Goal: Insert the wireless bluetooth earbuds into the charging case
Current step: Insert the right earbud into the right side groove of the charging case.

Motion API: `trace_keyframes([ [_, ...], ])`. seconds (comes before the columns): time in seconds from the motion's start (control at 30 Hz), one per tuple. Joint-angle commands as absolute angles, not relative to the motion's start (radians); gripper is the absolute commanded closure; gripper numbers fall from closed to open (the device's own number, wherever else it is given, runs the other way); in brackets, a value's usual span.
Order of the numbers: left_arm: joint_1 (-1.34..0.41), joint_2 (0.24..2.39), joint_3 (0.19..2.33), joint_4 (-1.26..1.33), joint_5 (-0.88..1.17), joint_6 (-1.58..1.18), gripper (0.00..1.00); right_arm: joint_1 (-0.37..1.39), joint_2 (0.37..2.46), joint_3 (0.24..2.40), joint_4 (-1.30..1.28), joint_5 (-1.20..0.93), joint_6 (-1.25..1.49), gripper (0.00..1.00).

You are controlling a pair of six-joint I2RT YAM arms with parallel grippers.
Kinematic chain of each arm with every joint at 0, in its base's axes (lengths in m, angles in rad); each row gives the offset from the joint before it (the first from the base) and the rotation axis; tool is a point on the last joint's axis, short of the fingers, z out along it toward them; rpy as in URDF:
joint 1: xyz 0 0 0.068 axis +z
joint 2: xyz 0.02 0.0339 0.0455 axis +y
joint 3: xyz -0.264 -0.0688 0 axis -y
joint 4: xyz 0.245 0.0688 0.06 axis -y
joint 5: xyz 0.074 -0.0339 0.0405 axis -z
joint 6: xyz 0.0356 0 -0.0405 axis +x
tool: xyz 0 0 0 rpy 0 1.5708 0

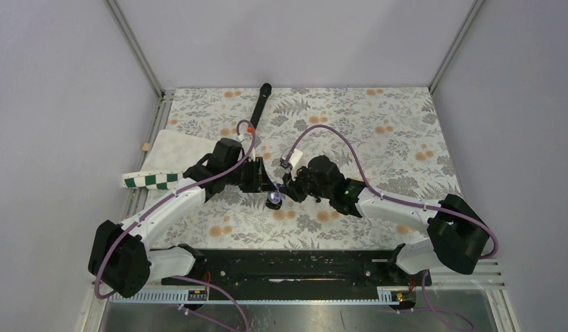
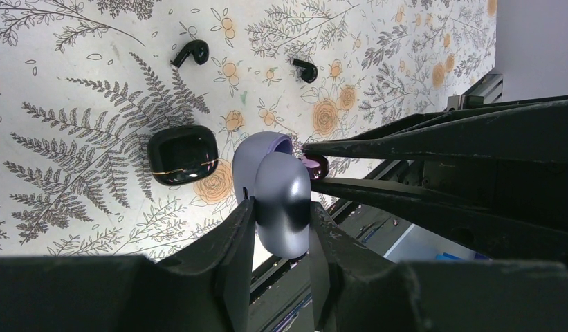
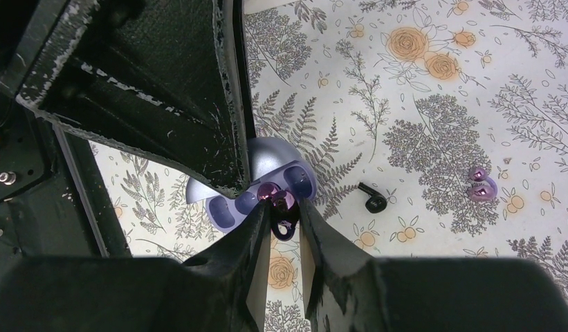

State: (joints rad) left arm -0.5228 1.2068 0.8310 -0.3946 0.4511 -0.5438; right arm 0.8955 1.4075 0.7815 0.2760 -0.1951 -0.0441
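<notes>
Where the two arms meet, top view: the lavender case (image 1: 275, 200) is held mid-surface (image 1: 385, 138), and both wrists crowd it so that little of it shows.
Top view, around: a black rod (image 1: 260, 105) lies beyond the arms. A white pad (image 1: 171, 149) and a green-and-white checked strip (image 1: 151, 181) are at the left edge.
Top view, texture: the surface is cloth printed with grey ferns and orange flowers.
Left wrist, gripper: the left gripper (image 2: 281, 207) is clenched on the case, one finger on each side of its smooth, rounded, satin shell. The lid is open.
Left wrist, in the way: the right gripper (image 2: 308, 164) enters from the right on two long black fingers (image 2: 405, 142). Their tips are at the case's mouth, pinching a glossy purple earbud (image 2: 317, 166).
Left wrist, count: one closed black case (image 2: 182, 154), a glossy pebble with a thin gold seam, lies just beside the held case. Two stemmed black earbuds (image 2: 191, 52) (image 2: 305, 69) lie apart beyond it.
Right wrist, gripper: the right gripper is grasping the earbud, whose bud end is at the open base and whose dark stem is between the fingers. Whether it is seated cannot be told.
Right wrist, in the way: the left gripper's scuffed black finger hides part of the lid and base.
Right wrist, count: one loose earbud (image 3: 480, 185), purple, lies well to the right. One black earbud lies between it and the case.
Totals: two cases and four earbuds, two purple and two black.
</notes>
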Motion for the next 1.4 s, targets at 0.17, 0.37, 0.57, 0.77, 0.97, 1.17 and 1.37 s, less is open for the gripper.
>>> trace_keyframes([
  [0.17, -0.528, 1.197, 0.875, -0.351, 0.467, -0.55, 1.0, 0.889, 1.409, 0.836, 0.25, -0.172, -0.084, 0.83],
  [0.37, -0.533, 1.2, 0.875, -0.35, 0.466, -0.549, 1.0, 0.89, 1.424, 0.862, 0.226, -0.182, -0.082, 0.83],
  [0.57, -0.537, 1.201, 0.875, -0.35, 0.463, -0.548, 1.0, 0.89, 1.435, 0.883, 0.186, -0.2, -0.086, 0.83],
  [0.77, -0.539, 1.204, 0.879, -0.35, 0.469, -0.546, 1.0, 0.891, 1.443, 0.895, 0.179, -0.205, -0.085, 0.83],
  [0.97, -0.542, 1.209, 0.878, -0.35, 0.474, -0.543, 1.0, 0.893, 1.456, 0.918, 0.161, -0.219, -0.082, 0.79],
  [1.17, -0.542, 1.23, 0.877, -0.35, 0.508, -0.536, 1.0, 0.897, 1.457, 0.928, 0.153, -0.224, -0.087, 0.78],
  [1.37, -0.545, 1.23, 0.881, -0.35, 0.52, -0.531, 1.0, 0.897, 1.464, 0.941, 0.131, -0.243, -0.094, 0.78],
])
